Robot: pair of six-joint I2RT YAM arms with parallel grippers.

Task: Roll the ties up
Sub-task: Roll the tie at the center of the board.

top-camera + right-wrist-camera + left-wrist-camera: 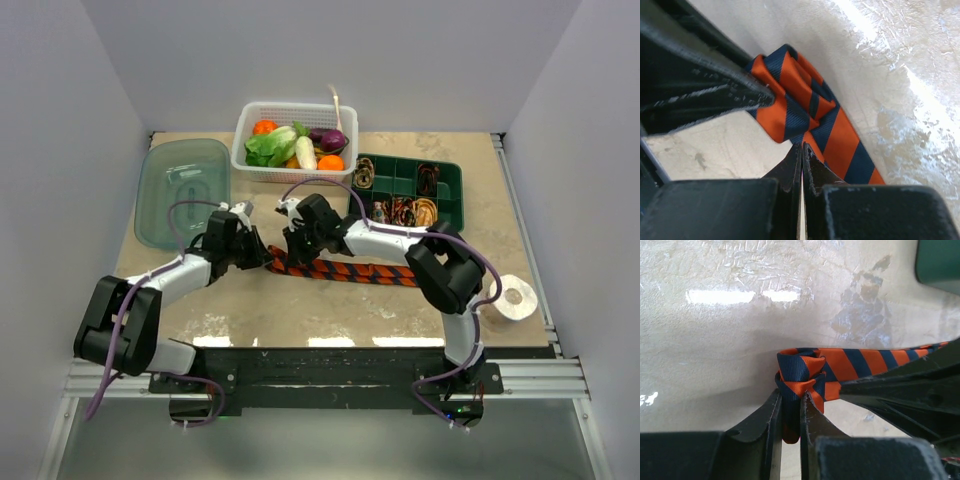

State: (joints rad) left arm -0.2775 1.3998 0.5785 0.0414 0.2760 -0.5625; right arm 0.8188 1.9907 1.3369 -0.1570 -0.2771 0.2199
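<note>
An orange and dark-blue striped tie [350, 270] lies across the table's middle, with its left end folded into a small roll [800, 372]. My left gripper [790, 397] is shut on that rolled end, with fabric pinched between its fingers. My right gripper [802, 146] is shut with nothing between its fingers, and its tips touch the edge of the tie [795, 95] just beside the roll. Both grippers meet at the tie's left end [275, 258]. Brown and tan coiled ties [425, 210] sit in the green tray.
At the back right is a green compartment tray [455, 180]. A white basket [245, 125] of vegetables stands at the back centre. A teal plastic container [180, 190] lies at the back left, and a white tape roll [515, 298] sits near the right edge.
</note>
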